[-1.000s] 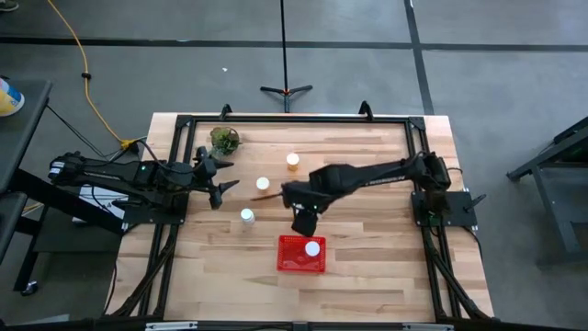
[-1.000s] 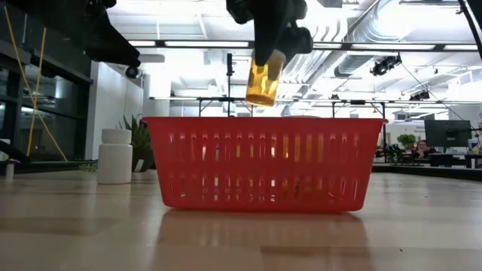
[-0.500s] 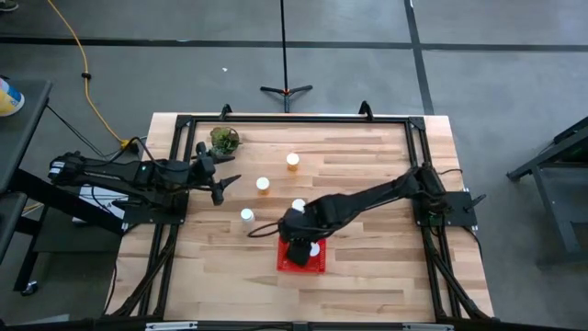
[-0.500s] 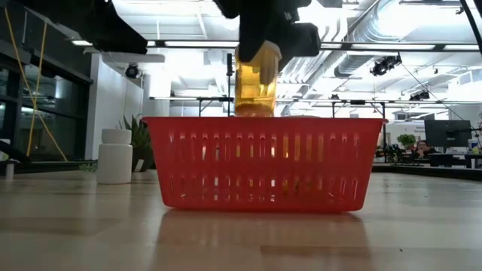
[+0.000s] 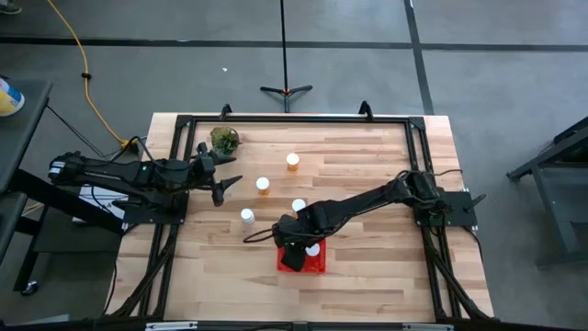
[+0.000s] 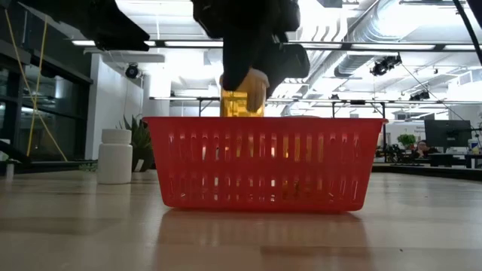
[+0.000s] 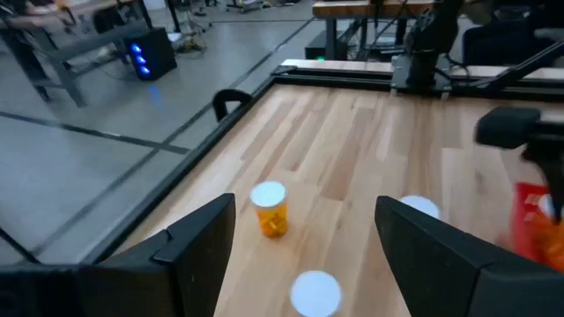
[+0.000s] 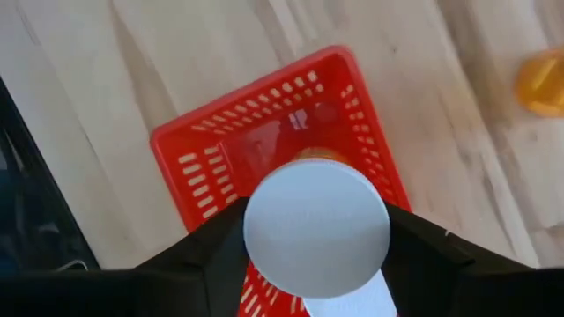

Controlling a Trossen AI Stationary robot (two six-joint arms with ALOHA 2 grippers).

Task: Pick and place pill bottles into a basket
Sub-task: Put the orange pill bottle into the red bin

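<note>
Pill bottle with a translucent orange body and round white cap (image 8: 315,227) hangs upright in the right gripper (image 5: 292,255), whose two dark fingers are closed on its sides, its base just dipping below the rim of the shallow red perforated plastic basket (image 6: 263,162). One white-capped bottle (image 5: 313,249) already lies inside, beside the gripper in the overhead view. Four more bottles wait on the pale wooden table (image 5: 367,165): one (image 5: 292,162) toward the far edge, one (image 5: 263,185) nearer the middle, one (image 5: 299,206) just beyond the basket and one (image 5: 247,216) to its left. By that count, one is stowed, a second nearly so, four are left. Left gripper (image 5: 223,188) hovers over the table's left side with fingers spread and empty, near a small green leafy plant (image 5: 223,140).
</note>
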